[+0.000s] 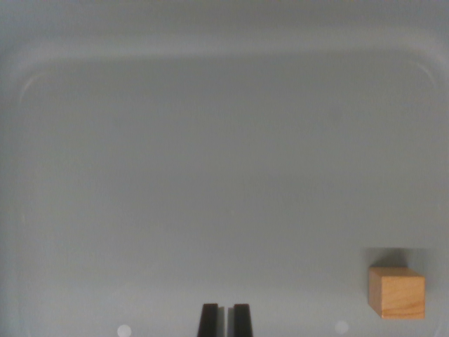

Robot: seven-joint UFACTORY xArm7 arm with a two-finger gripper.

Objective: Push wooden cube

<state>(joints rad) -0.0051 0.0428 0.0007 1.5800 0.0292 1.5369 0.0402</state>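
Wrist view shows a small light-brown wooden cube (397,292) with visible grain, sitting low at the view's right on a grey tray (210,154). At bottom centre, the gripper (224,320) has its two black fingers nearly pressed together, holding nothing, well apart from the cube.

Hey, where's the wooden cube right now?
The wooden cube sits in the wrist view's lower right corner on the grey tray, well off to the right of the gripper and not touching it.
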